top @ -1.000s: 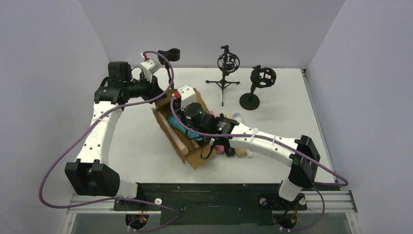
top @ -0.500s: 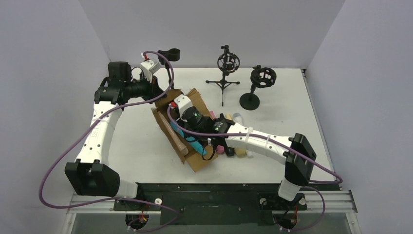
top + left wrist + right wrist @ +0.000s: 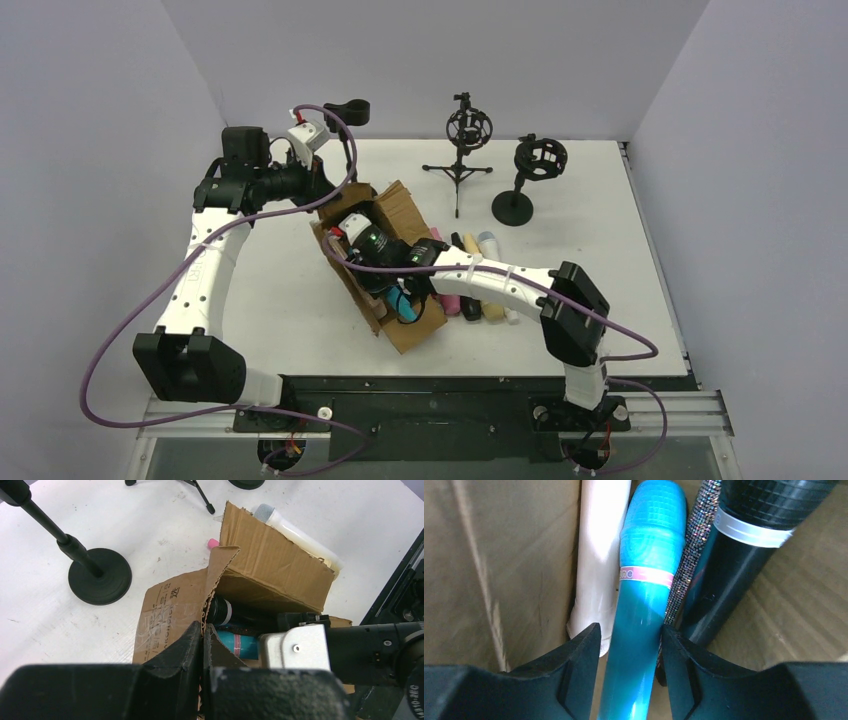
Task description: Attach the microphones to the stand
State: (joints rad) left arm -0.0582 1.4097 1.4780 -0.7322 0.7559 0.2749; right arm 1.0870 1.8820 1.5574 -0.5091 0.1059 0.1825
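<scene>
Reading "ne", pink band [image 3: 646, 575] circles teal microphone [image 3: 651, 525] inside cardboard box [image 3: 499, 555].

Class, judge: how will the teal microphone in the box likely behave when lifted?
Probably stiff: the teal microphone has a straight, hard-looking body. Its glossy handle may slip. Round, so likely rolls once out of the cardboard box.
</scene>
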